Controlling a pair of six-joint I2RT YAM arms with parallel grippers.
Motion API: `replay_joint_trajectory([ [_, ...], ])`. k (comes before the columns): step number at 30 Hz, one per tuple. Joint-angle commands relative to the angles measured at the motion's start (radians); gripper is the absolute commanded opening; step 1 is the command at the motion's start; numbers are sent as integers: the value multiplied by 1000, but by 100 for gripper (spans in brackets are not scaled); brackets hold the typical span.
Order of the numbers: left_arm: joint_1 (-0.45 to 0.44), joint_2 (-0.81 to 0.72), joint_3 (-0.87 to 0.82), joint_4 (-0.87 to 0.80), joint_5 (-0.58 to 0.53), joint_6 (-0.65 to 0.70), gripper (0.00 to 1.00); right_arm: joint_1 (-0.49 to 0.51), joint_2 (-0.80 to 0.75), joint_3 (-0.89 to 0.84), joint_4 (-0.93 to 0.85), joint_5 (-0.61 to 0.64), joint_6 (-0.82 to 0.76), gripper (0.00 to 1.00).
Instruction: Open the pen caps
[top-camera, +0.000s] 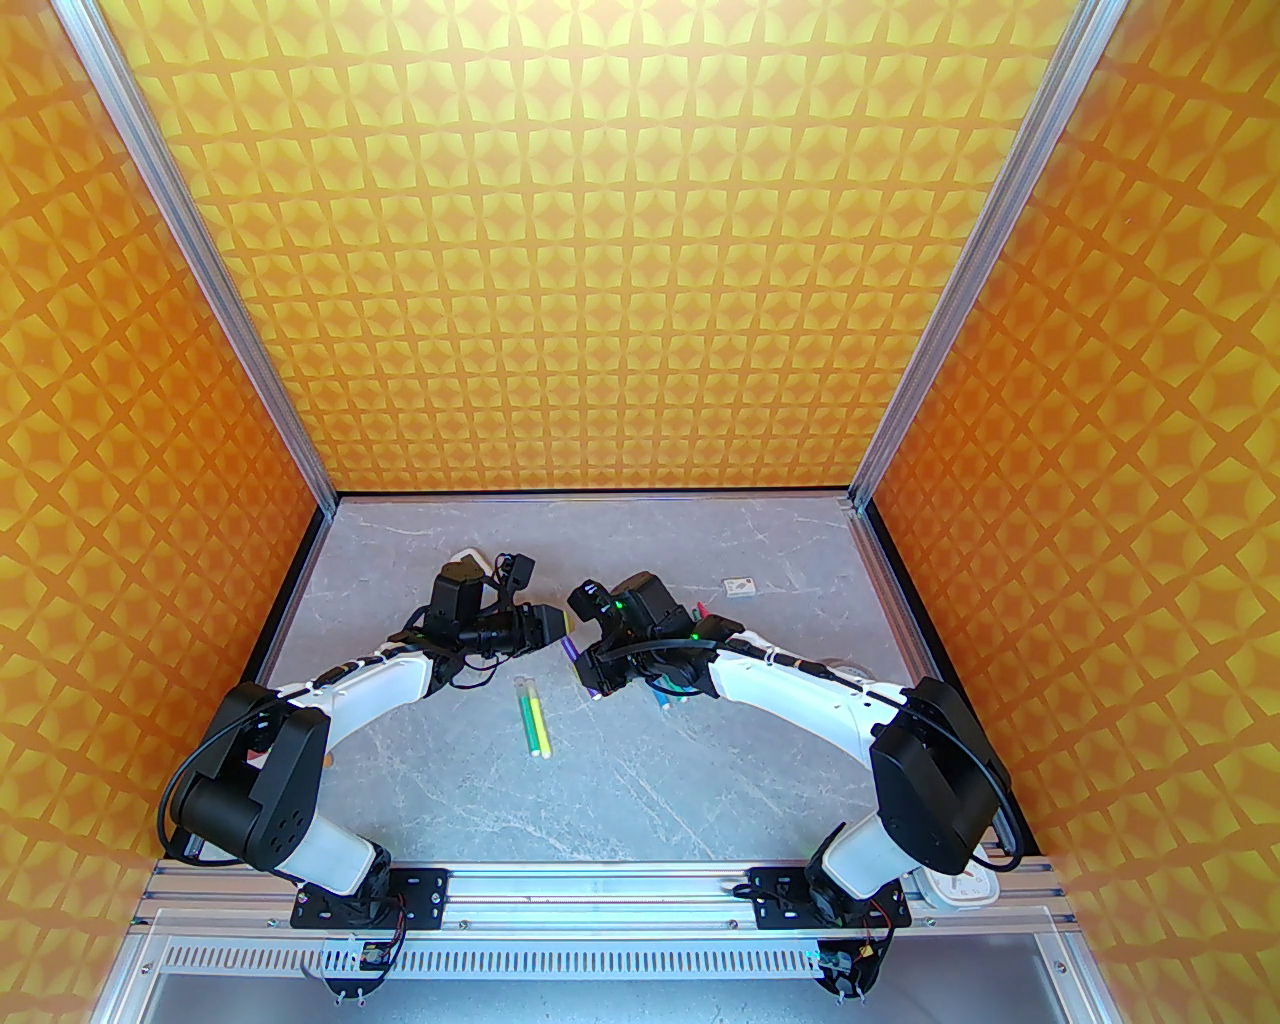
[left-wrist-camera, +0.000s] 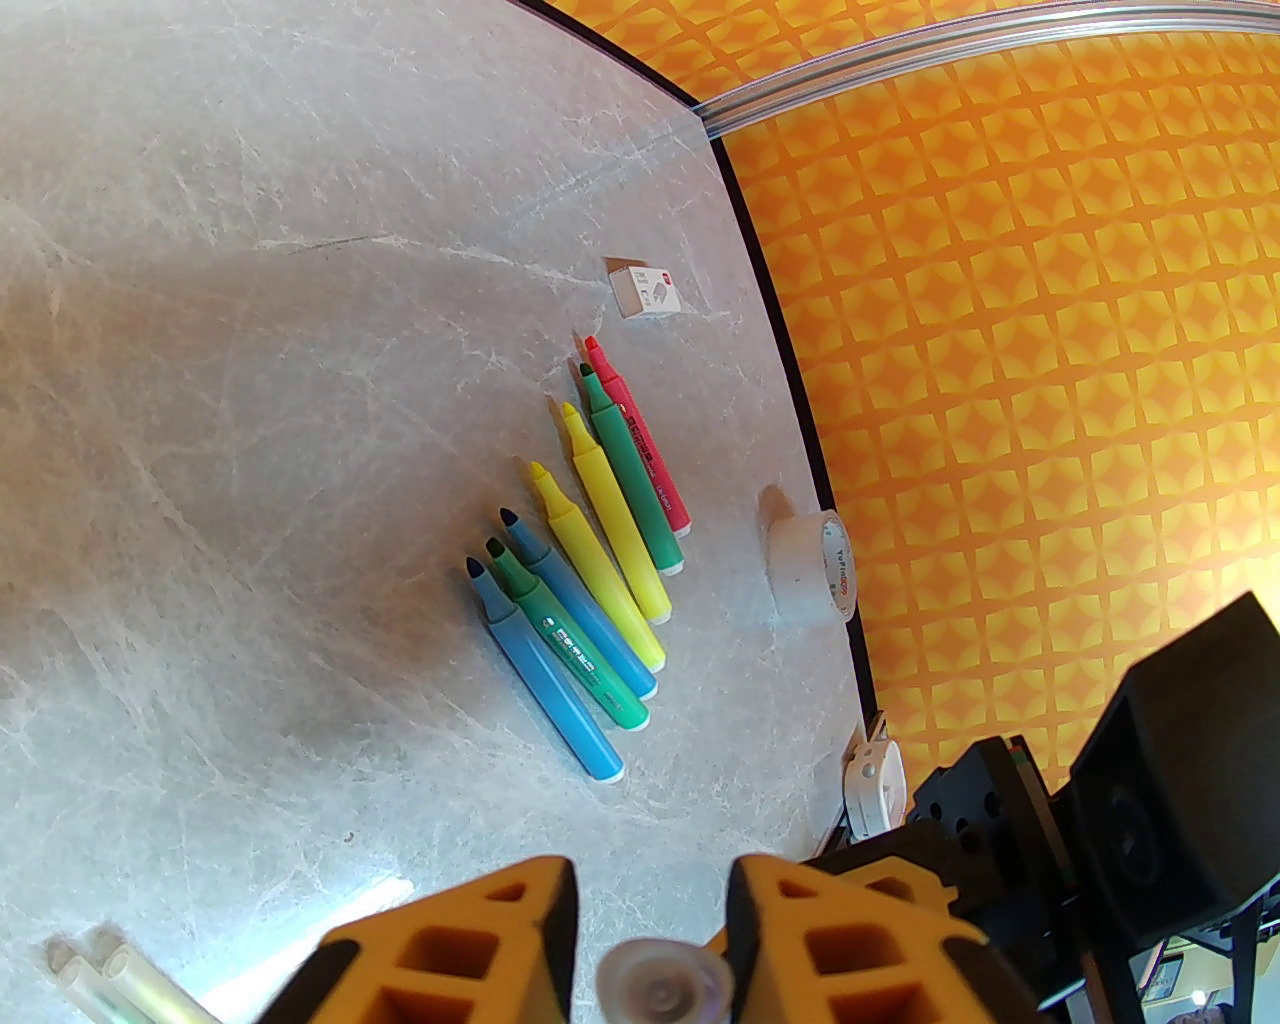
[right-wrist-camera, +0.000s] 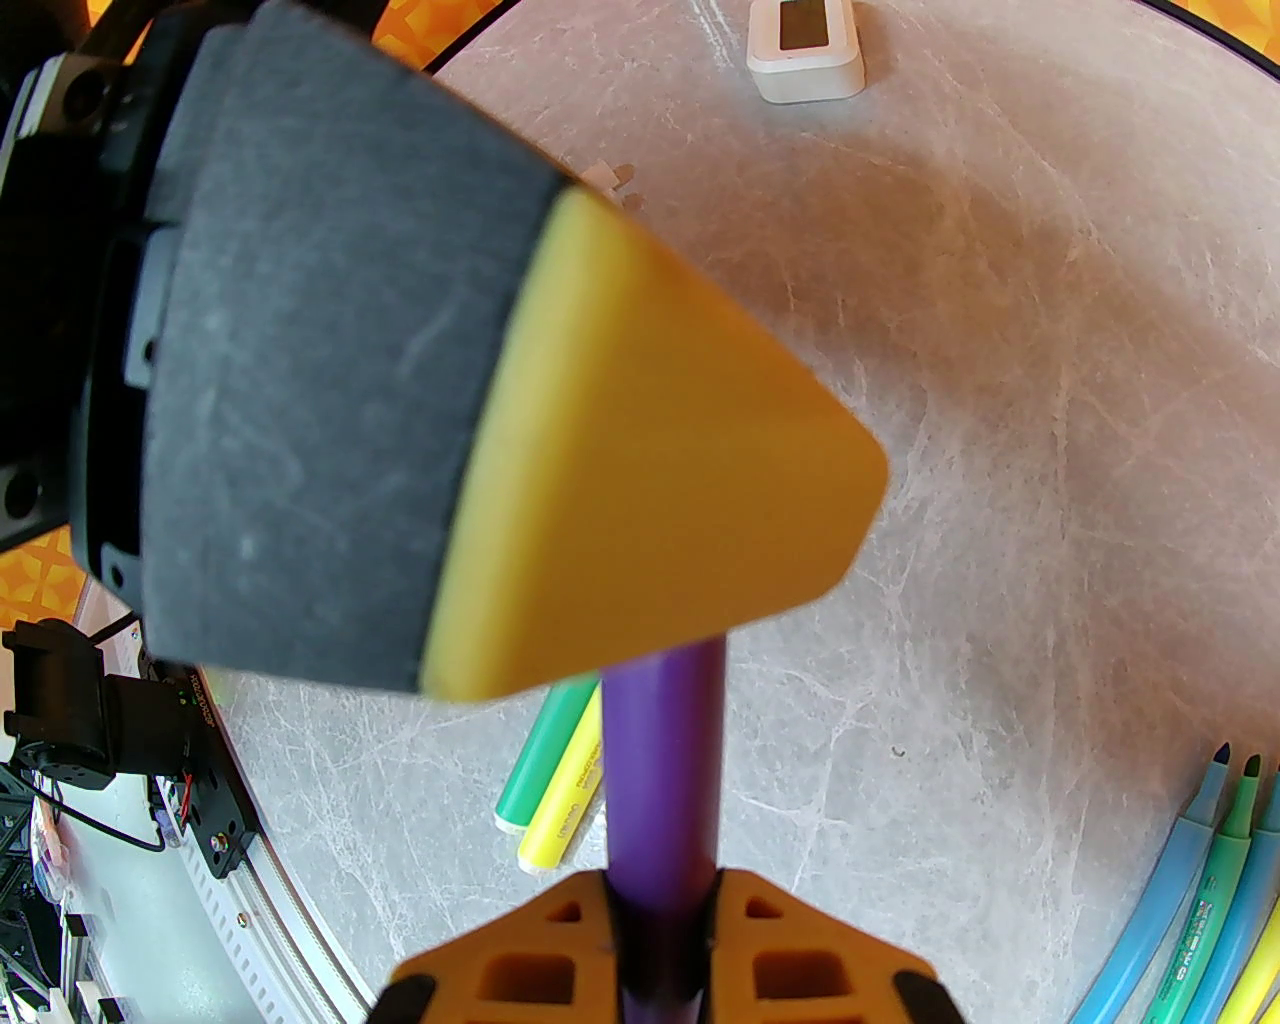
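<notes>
Grey marble surface (top-camera: 640, 800), orange-patterned walls | right hand (right-wrist-camera: 660, 885) pinches purple pen (right-wrist-camera: 660, 760) by its barrel, held above surface | pen's long axis points straight at left hand (left-wrist-camera: 650, 880) | pen cap (left-wrist-camera: 660, 985) sits end-on between its fingers; I cannot tell if they clamp it

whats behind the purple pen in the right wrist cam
A green pen and a yellow pen lie side by side on the table behind the purple pen. A finger of the left gripper covers their far ends.
</notes>
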Motion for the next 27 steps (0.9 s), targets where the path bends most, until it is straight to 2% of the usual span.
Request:
replay_joint_trajectory([
  [1, -6, -13, -10, 10, 1, 13, 27, -7, 11, 6, 8, -2, 1, 2],
  [8, -5, -11, -8, 10, 2, 10, 15, -7, 10, 5, 10, 3, 2, 5],
  [12, -6, -16, -6, 11, 1, 4, 6, -6, 18, 2, 19, 7, 5, 14],
  [16, -5, -25, -6, 10, 0, -4, 0, -7, 24, -5, 44, 1, 8, 27],
  [19, -5, -32, -4, 9, 1, -7, 0, -7, 35, -5, 58, -6, 10, 32],
  [27, -6, -52, -3, -1, 1, -12, 0, -7, 65, 5, 68, -20, 11, 31],
])
